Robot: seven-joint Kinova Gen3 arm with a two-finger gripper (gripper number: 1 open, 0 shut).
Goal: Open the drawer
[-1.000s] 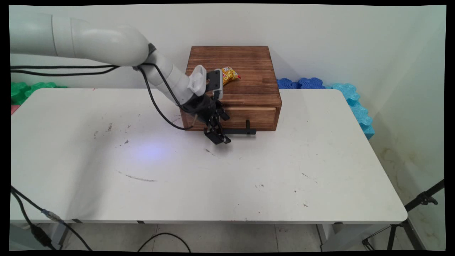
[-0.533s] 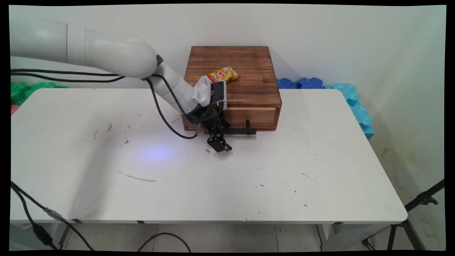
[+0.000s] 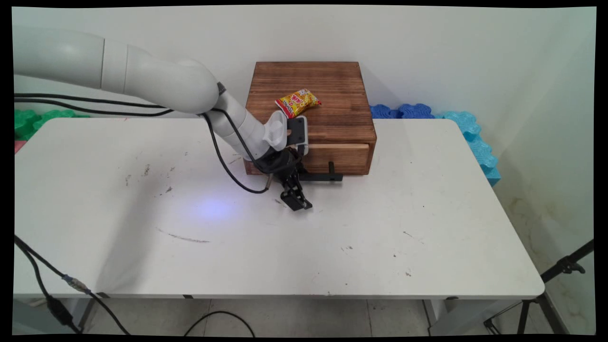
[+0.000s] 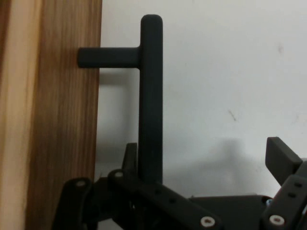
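White table point(image 3: 332, 247) is bearing a wooden drawer box point(image 3: 311, 90) at centre frame, where the gripper point(image 3: 297, 202), fingers spread, is lowering farther beside the black handle point(image 4: 150, 96).

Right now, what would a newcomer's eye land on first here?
The black gripper hangs open at the black bar handle of the wooden drawer box at the table's far side, one finger standing clear of the bar. A yellow snack packet lies on the box's top.
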